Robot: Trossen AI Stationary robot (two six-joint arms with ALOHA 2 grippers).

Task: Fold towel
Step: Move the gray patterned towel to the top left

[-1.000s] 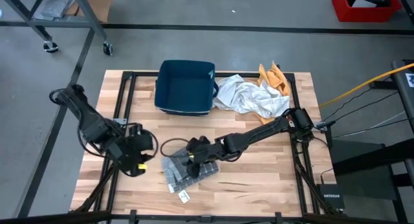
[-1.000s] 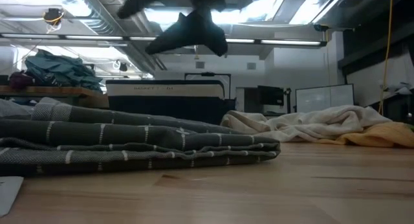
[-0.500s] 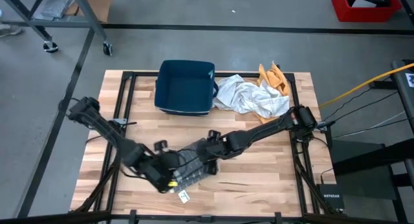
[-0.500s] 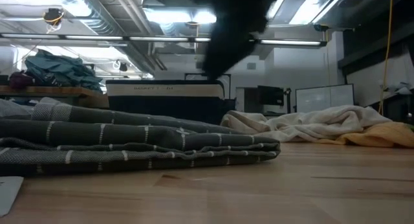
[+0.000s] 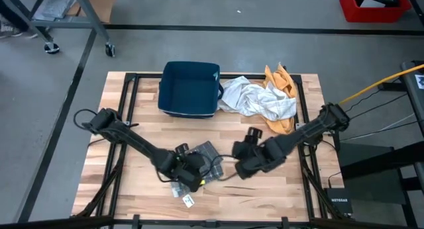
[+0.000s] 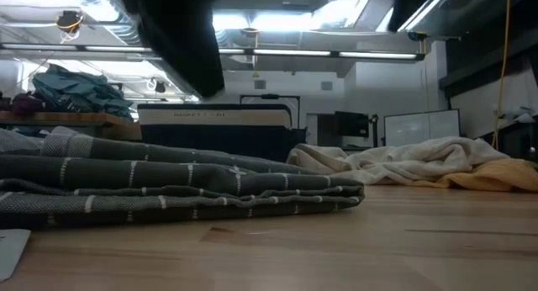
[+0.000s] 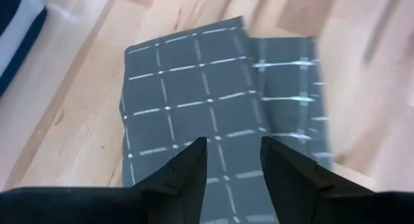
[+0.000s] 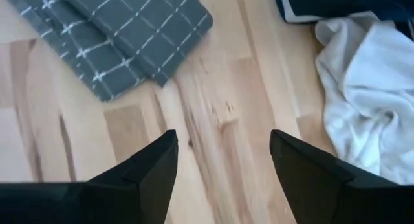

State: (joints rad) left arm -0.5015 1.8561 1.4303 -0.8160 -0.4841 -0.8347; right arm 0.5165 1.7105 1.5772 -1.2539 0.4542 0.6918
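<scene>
Grey cotton with a thin white check, the folded towel point(image 5: 199, 164) lies flat on the pale wooden plank worktop point(image 5: 265, 189), directly under the left end effector point(image 5: 190, 178) and just to the left of the right end effector point(image 5: 244, 164).

The left end effector point(image 7: 233, 160) hovers above the cloth with its fingers parted to a narrow gap and nothing between them; in its wrist view the towel point(image 7: 213, 107) fills the space ahead of the fingertips as a stacked rectangle, one layer offset beside the other. The right end effector point(image 8: 223, 160) stands wide and empty over bare wood, the towel's corner point(image 8: 129, 36) ahead of it and apart from it.

Beyond the right end effector lie a crumpled white cloth point(image 5: 255, 100), an orange cloth point(image 5: 281, 80) and a dark blue fabric bin point(image 5: 190, 89).

The fold looks nearly done. To finish well, the left end effector should come down flat on the top layer and press along the offset edge, so the layers square up rather than slide. The right one is best kept off the corner, since a snag there would drag the stack open.
</scene>
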